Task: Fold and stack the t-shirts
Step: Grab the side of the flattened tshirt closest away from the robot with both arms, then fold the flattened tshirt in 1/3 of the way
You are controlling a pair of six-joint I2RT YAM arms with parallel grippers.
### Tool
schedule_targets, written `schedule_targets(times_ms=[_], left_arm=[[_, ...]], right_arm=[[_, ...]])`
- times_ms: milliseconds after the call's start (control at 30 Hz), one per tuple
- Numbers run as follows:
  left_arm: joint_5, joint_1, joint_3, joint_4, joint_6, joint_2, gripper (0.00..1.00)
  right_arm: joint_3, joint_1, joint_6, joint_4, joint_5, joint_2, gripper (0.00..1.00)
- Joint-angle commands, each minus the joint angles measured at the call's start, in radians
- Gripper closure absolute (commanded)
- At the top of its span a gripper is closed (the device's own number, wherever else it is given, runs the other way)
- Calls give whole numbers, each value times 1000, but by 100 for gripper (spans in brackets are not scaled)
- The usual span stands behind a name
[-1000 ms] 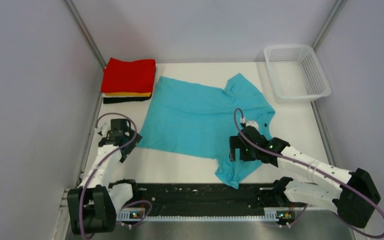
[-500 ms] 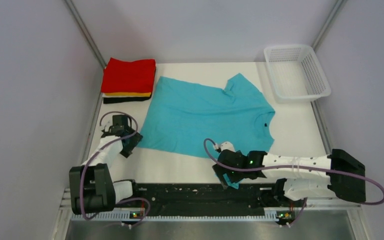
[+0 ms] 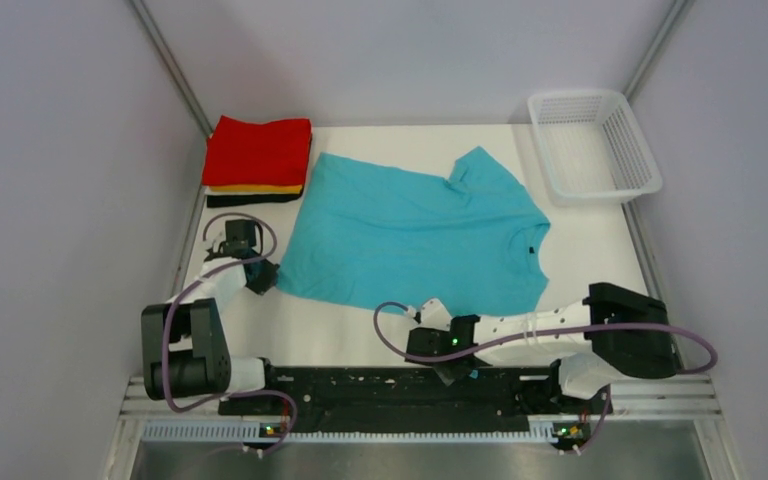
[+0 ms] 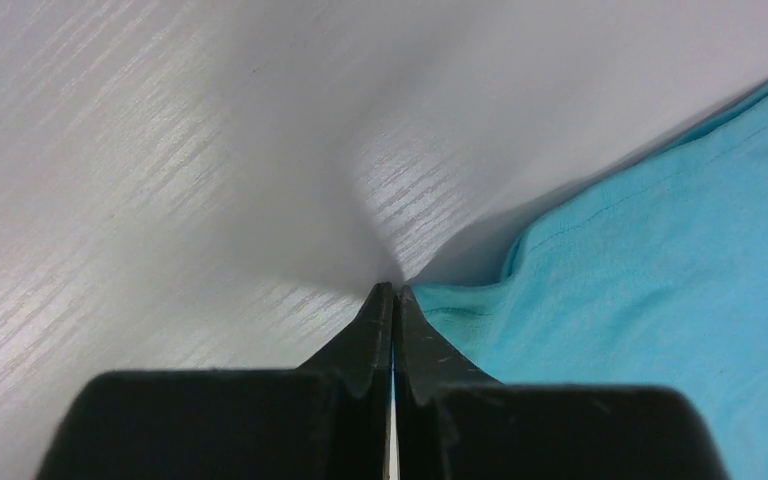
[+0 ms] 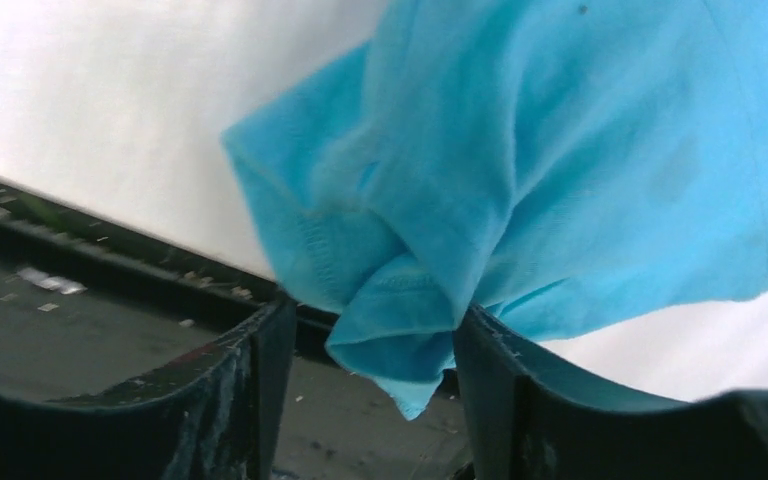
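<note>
A turquoise t-shirt (image 3: 410, 235) lies spread flat mid-table, its dark neck label toward the right. Its near sleeve (image 5: 400, 300) is bunched and hangs over the table's front edge. My right gripper (image 3: 447, 362) (image 5: 372, 315) is open around that sleeve. The right finger touches the cloth and the left finger stands apart from it. My left gripper (image 3: 260, 277) (image 4: 392, 290) is shut on the shirt's near-left hem corner (image 4: 440, 300), where the cloth puckers up to the tips. Folded tees are stacked at the back left: red (image 3: 258, 150) on orange (image 3: 255, 187) on black (image 3: 255, 198).
A white mesh basket (image 3: 590, 145) stands at the back right corner. A black strip (image 3: 380, 385) runs along the table's front edge between the arm bases. Grey walls close in on the left, right and back.
The right arm swung down and left to the table's front edge and its jaws narrowed around the sleeve. The left gripper edged to the hem corner and shut.
</note>
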Motion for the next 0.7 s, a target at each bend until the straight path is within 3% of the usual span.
schedule_targets(times_ms=[0, 100, 167, 333, 533, 667], left_arm=[[9, -7, -47, 9, 5, -24, 100], [-5, -7, -61, -13, 4, -105, 100], [-23, -8, -64, -38, 2, -147, 100], [-67, -7, -59, -119, 0, -225, 100], [-119, -9, -94, -256, -88, -375, 100], [-168, -8, -146, -330, -145, -529, 100]], right_arm=[[18, 10, 82, -84, 106, 45, 43], [21, 6, 105, -96, 160, 64, 50], [32, 7, 108, -101, 175, 83, 74], [66, 6, 114, -208, 188, 41, 96], [60, 7, 28, -362, 43, -123, 98], [32, 5, -87, -251, -191, -243, 98]])
